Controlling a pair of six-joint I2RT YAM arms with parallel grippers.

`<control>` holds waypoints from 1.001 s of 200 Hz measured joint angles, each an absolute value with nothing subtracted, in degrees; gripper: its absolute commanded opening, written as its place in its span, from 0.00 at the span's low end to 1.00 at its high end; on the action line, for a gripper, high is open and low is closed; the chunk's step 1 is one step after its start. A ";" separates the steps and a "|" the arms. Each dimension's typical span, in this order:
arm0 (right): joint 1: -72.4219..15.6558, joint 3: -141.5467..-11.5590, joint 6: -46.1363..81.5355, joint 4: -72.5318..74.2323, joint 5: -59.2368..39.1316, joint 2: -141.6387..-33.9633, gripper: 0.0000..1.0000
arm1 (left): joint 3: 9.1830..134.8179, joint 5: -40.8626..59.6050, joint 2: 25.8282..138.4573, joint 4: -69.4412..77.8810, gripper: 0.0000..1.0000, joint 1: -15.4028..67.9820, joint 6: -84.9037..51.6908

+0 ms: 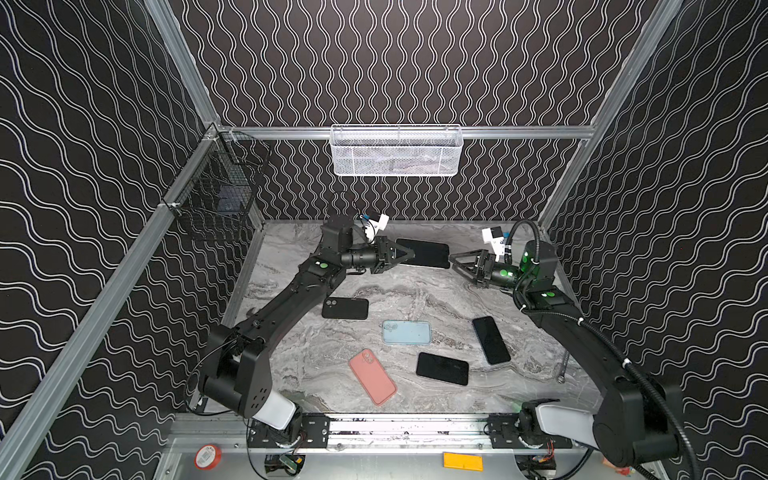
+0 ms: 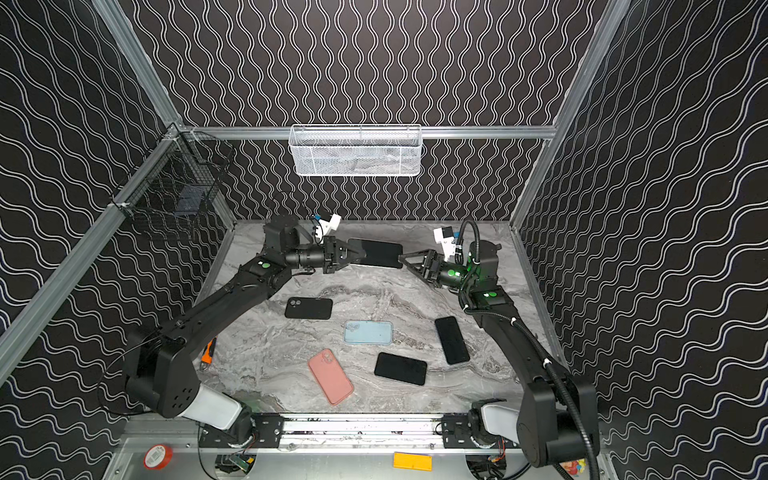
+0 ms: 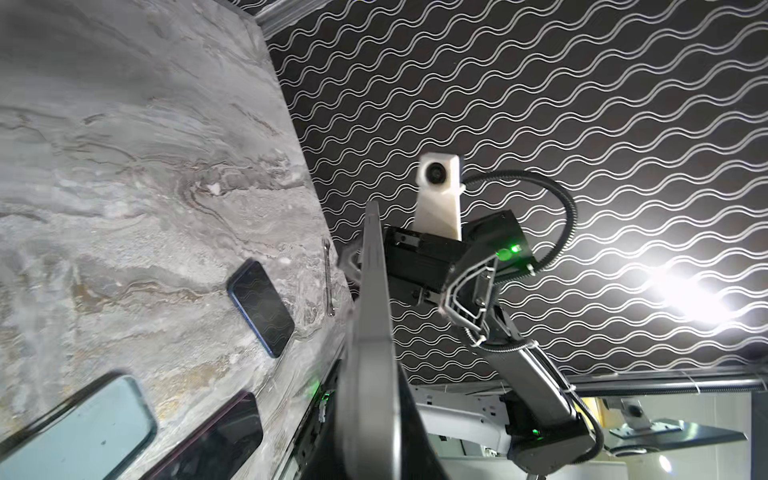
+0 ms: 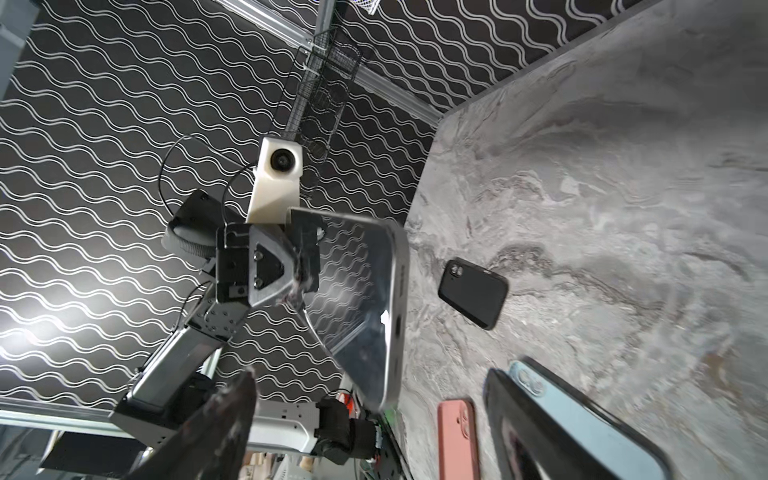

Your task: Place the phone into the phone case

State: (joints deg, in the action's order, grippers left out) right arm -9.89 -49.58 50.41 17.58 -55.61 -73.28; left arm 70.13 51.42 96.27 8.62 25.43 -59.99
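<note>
My left gripper [image 1: 409,254] [image 4: 299,282] is shut on one end of a black-screened, silver-edged phone [image 1: 424,253] [image 2: 378,253] [image 3: 370,324] [image 4: 374,307], held level above the back of the table. The phone's free end sits between the spread fingers of my open right gripper [image 1: 452,259] [image 2: 401,259] [image 4: 370,386], and I see no contact. Three cases lie on the marble below: black [image 1: 345,308] [image 4: 473,293], light blue [image 1: 406,332] [image 3: 83,428] and pink [image 1: 372,376] [image 4: 457,436].
Two more dark phones lie front right [image 1: 442,368] [image 1: 491,340]. A wrench [image 1: 563,365] lies by the right wall, and an orange tool [image 2: 209,353] is under the left arm. A white mesh basket [image 1: 397,151] hangs on the back rail and a black wire basket [image 1: 216,195] on the left.
</note>
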 measured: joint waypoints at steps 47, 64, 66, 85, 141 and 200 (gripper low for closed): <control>-11.97 -47.97 57.87 28.10 -54.96 -75.90 0.57 | 68.45 51.40 94.83 11.49 0.00 27.03 -62.06; -12.40 -47.24 60.16 31.59 -54.83 -76.07 0.49 | 67.66 51.27 94.83 12.73 0.00 27.03 -63.09; -12.43 -47.20 60.34 31.86 -54.83 -76.07 0.48 | 67.55 51.22 94.83 12.86 0.00 27.03 -63.18; -12.62 -46.52 62.37 35.11 -54.65 -76.05 0.40 | 66.81 51.20 94.83 14.50 0.00 27.00 -64.64; -12.93 -45.78 66.02 40.60 -53.87 -75.66 0.19 | 65.30 51.22 94.28 19.42 0.00 27.05 -67.51; -13.23 -45.54 69.89 43.11 -53.23 -74.50 0.00 | 64.23 51.79 94.19 22.83 0.21 26.96 -68.69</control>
State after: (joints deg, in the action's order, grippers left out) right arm -13.23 -45.54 69.89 43.11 -53.23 -74.50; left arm 64.23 51.79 94.19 22.83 26.96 -68.69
